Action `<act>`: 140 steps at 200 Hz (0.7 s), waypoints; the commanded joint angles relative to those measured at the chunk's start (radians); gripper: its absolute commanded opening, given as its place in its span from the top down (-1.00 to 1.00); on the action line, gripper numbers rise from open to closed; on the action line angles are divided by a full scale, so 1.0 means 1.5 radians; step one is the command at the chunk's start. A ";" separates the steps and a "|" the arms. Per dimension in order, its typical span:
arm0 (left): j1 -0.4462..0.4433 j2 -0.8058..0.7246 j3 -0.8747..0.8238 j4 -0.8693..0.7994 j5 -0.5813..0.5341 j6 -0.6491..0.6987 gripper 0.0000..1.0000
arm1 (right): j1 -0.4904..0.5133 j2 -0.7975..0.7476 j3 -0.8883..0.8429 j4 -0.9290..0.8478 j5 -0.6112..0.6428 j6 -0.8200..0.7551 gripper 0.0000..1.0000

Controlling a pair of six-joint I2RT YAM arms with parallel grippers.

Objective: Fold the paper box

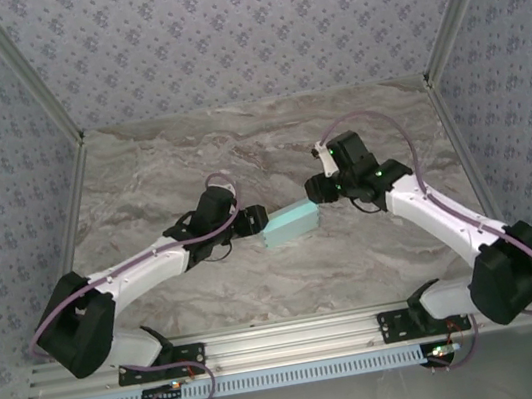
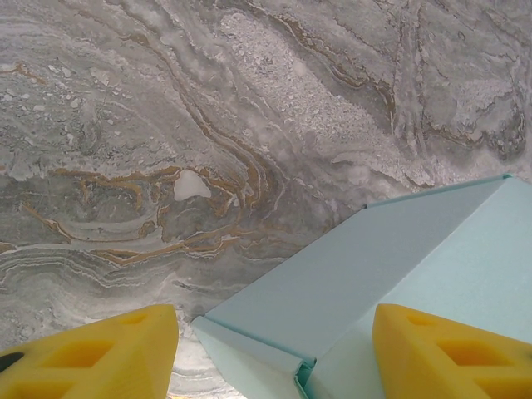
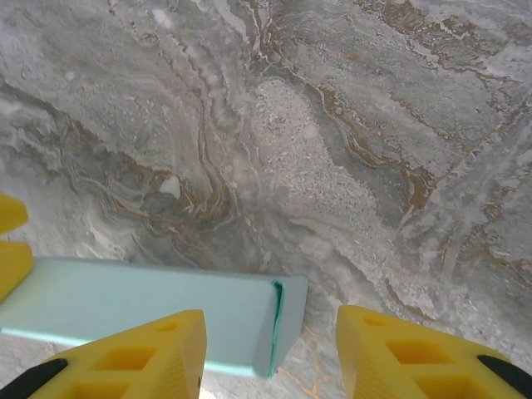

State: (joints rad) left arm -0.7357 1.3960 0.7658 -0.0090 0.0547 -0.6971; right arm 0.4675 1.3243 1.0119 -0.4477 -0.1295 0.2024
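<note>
Paper box (image 1: 290, 224) lies long axis left-right between both arms; left gripper (image 2: 274, 322) jaws apart over its left end, right gripper (image 3: 270, 322) jaws apart at its right end.

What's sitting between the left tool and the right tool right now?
The paper box lies on the table between the left tool and the right tool, as the top view shows.

Paper box (image 1: 290, 224): pale turquoise, plain.
Counter (image 1: 238, 153): grey marble, tan and white veining.
Gripper fingers (image 3: 133, 357): yellow.
Arms (image 1: 145, 269): white, black joints.
Walls (image 1: 218, 25): blue-grey, small floral repeat.
Base rail (image 1: 287, 330): silver.
</note>
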 commanded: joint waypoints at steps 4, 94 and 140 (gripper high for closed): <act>-0.009 0.020 -0.015 -0.076 -0.016 0.024 -0.25 | -0.028 0.043 0.022 0.023 -0.097 0.007 0.05; -0.013 0.012 -0.022 -0.072 -0.016 0.011 -0.29 | -0.041 0.063 -0.085 0.041 -0.117 0.025 0.05; -0.025 0.013 -0.067 -0.028 -0.019 -0.015 -0.35 | -0.041 0.047 -0.183 0.091 -0.115 0.067 0.07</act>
State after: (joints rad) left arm -0.7494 1.3926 0.7387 0.0227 0.0368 -0.7097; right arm 0.4042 1.3788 0.8406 -0.2413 -0.3099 0.2626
